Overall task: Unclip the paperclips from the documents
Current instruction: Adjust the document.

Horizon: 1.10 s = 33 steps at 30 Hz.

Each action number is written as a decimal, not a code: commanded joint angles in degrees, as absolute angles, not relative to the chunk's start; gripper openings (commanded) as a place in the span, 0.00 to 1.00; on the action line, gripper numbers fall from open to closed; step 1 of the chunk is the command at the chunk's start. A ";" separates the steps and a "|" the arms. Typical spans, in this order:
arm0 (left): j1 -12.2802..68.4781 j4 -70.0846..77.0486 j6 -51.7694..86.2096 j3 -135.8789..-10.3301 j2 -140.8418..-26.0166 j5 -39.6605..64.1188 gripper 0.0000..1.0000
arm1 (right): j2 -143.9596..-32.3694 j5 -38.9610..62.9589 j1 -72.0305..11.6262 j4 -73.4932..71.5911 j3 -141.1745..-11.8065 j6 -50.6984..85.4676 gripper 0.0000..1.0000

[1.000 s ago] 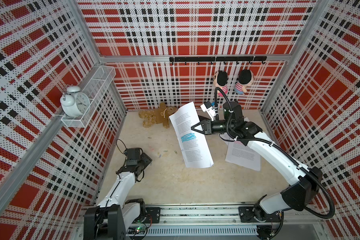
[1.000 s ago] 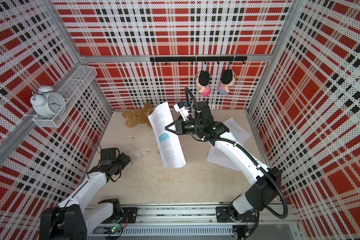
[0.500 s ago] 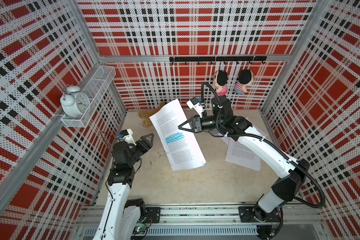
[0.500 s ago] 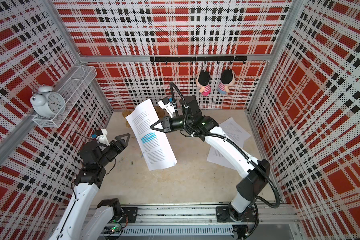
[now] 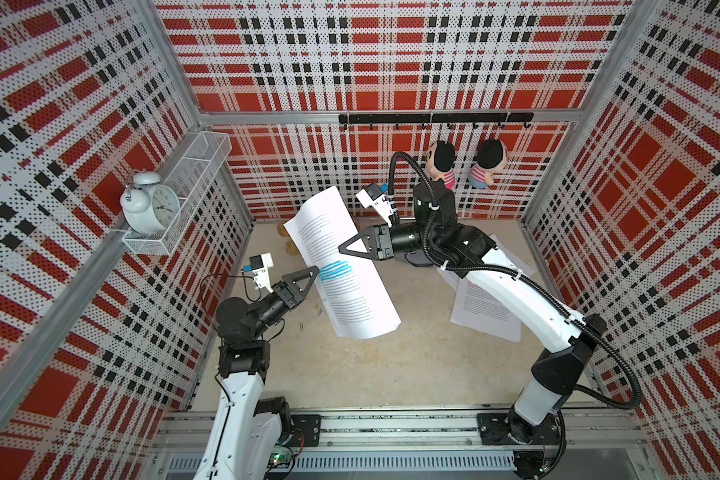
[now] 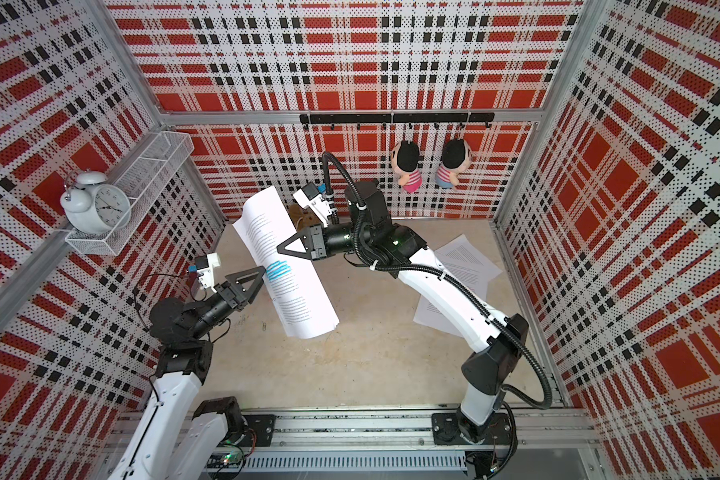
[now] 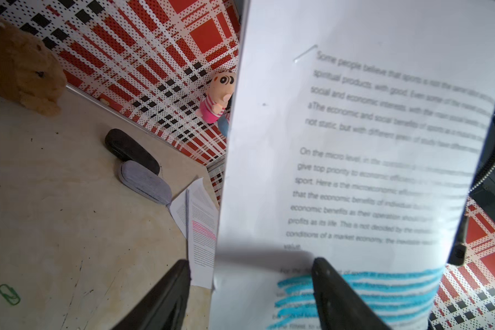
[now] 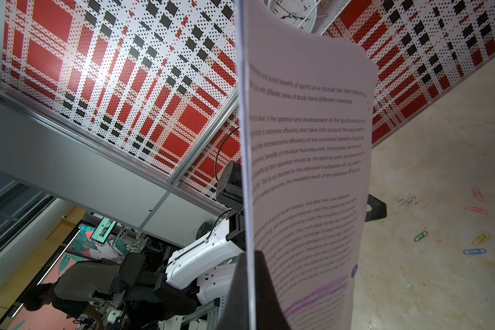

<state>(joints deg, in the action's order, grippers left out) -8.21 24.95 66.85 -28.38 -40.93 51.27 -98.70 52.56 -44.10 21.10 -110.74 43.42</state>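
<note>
My right gripper [image 5: 341, 249] [image 6: 280, 249] [image 8: 252, 254] is shut on one edge of a document [image 5: 341, 266] [image 6: 285, 270] with a blue highlighted band, held upright in the air. A small blue paperclip [image 8: 354, 270] sits on its far edge. My left gripper [image 5: 314, 272] [image 6: 262, 272] [image 7: 250, 261] is open, its jaws straddling the opposite edge beside the blue band, one finger [image 7: 340, 294] across the printed face. Two more documents [image 5: 485, 307] [image 7: 203, 228] lie on the table at the right. Loose paperclips [image 8: 420, 236] [image 7: 9, 294] lie on the table.
Two dark glasses cases [image 7: 132, 151] lie near the back wall beside a brown plush toy [image 7: 20, 65]. Two dolls [image 5: 441, 164] hang from the back rail. A white alarm clock [image 5: 150, 203] stands in a wire shelf on the left wall.
My left arm has risen from the table and reached up to the document's edge. My right gripper has carried the document leftward and higher.
</note>
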 commanded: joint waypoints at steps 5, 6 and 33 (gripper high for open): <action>-8.62 44.30 81.25 -25.73 -40.31 55.66 0.68 | -99.99 55.18 -44.14 17.87 -113.13 45.62 0.00; -8.46 46.31 82.91 -25.62 -40.51 56.01 0.67 | -100.15 55.65 -44.13 17.69 -113.63 45.78 0.00; -8.44 46.86 87.53 -25.81 -38.94 60.05 0.35 | -101.59 62.27 -37.33 19.38 -118.41 43.43 0.00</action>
<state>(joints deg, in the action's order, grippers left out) -8.23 44.91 87.26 -25.43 -39.29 59.31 -102.43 60.71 -37.71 20.62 -118.43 44.38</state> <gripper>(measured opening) 0.362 0.043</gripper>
